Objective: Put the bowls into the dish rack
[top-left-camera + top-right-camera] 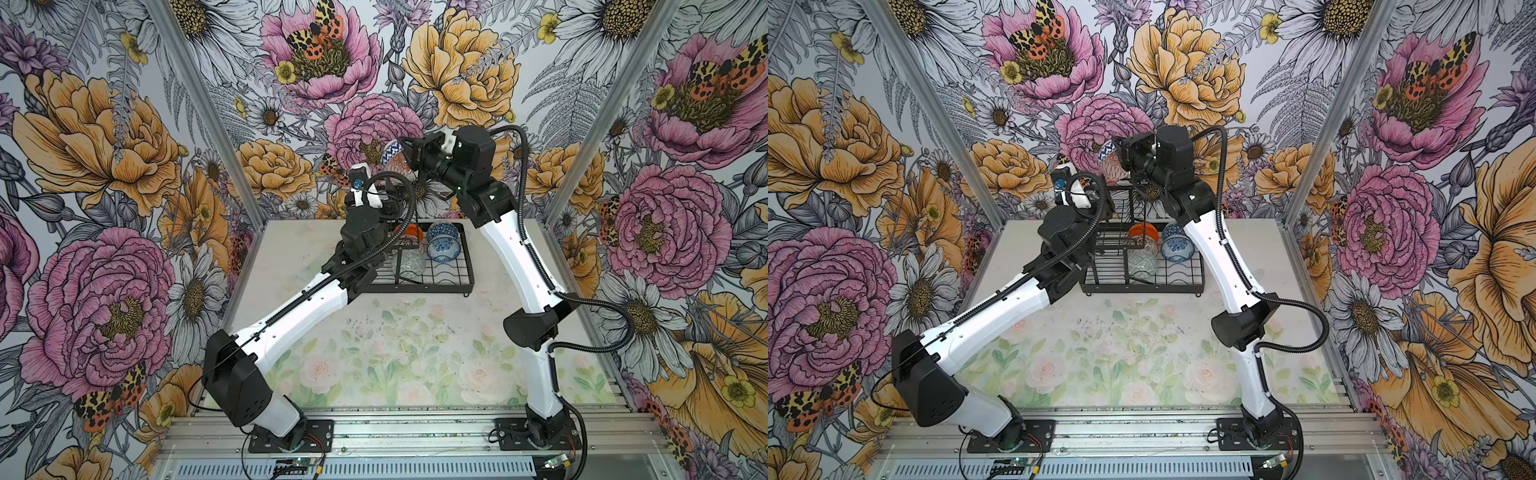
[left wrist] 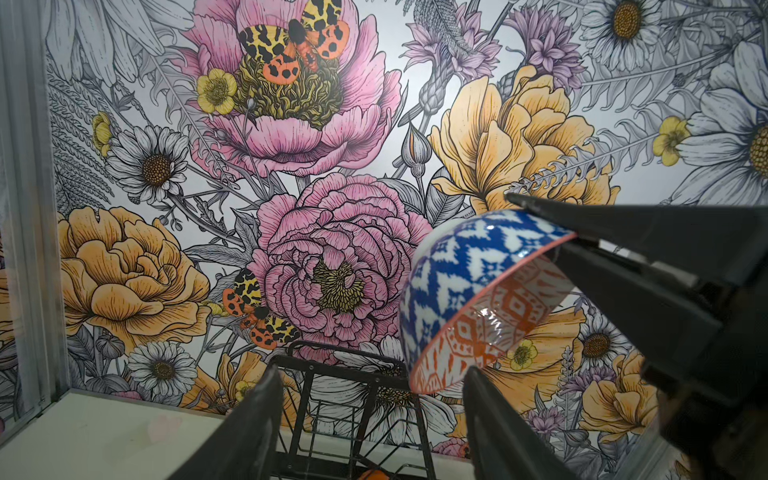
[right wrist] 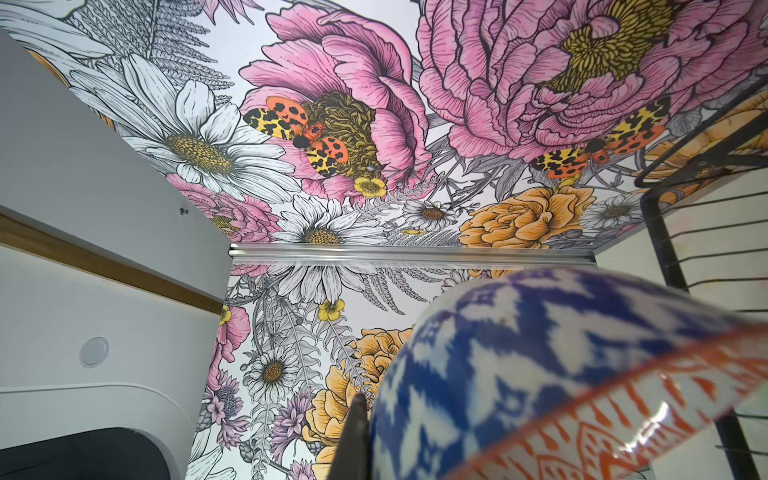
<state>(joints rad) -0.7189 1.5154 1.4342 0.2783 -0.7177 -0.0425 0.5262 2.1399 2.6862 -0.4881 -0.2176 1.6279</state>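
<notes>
Dish rack (image 1: 419, 286) on floral table (image 1: 395, 340)

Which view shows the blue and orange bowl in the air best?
The left wrist view: nearly the whole bowl is sharp, its rim pinched by the right claw. The right wrist view shows it blurred and cut off. In both top views it is small, partly behind the claw.

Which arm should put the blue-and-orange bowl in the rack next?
Right. The right pincer is shut on the rim of the blue-and-orange bowl, up above the dish rack. The left pincer is open and empty, so it would need to grab first.
</notes>
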